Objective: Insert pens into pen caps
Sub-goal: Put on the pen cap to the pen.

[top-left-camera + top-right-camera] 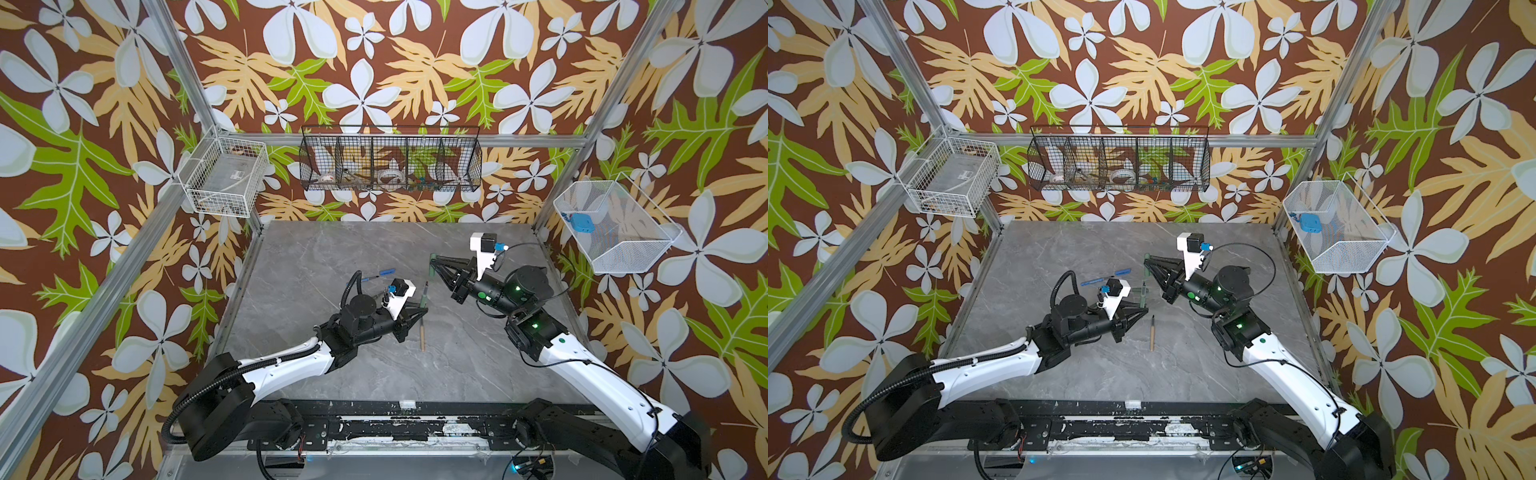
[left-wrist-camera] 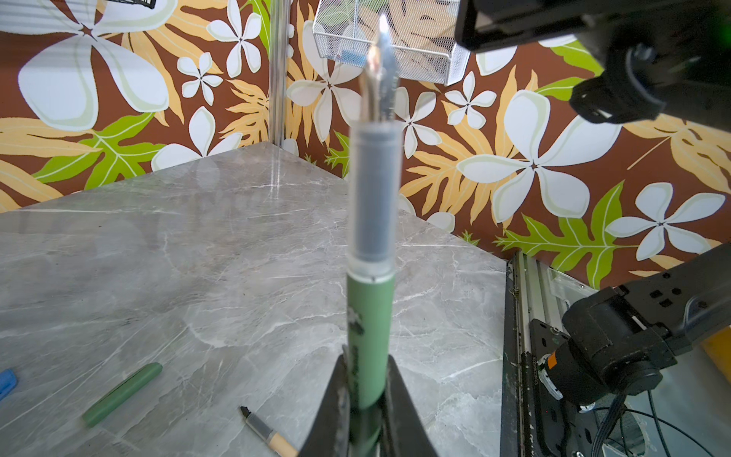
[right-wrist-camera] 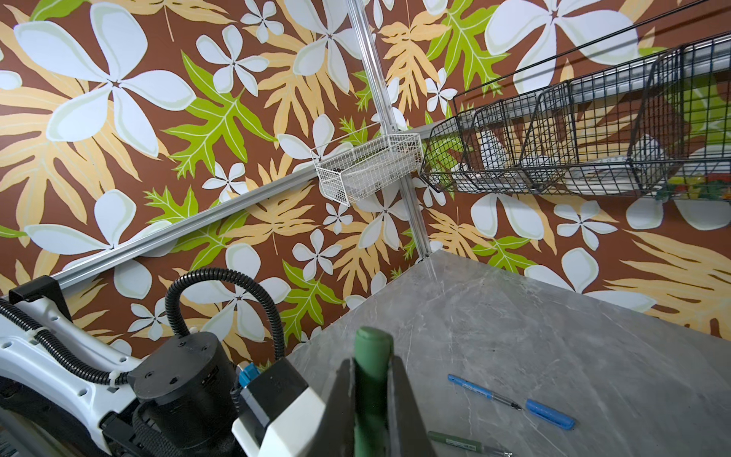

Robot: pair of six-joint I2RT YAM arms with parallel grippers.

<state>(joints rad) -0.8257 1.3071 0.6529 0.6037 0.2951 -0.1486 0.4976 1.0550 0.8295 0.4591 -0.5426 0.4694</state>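
You get both top views from high above the front edge, looking down over the whole table. Your left wrist camera rides close behind the left gripper, looking along its green pen toward the far right corner and the mesh basket; your right wrist camera peers as closely past the right gripper and green cap toward the far left corner and white basket, sharing the blue pen with both top views.
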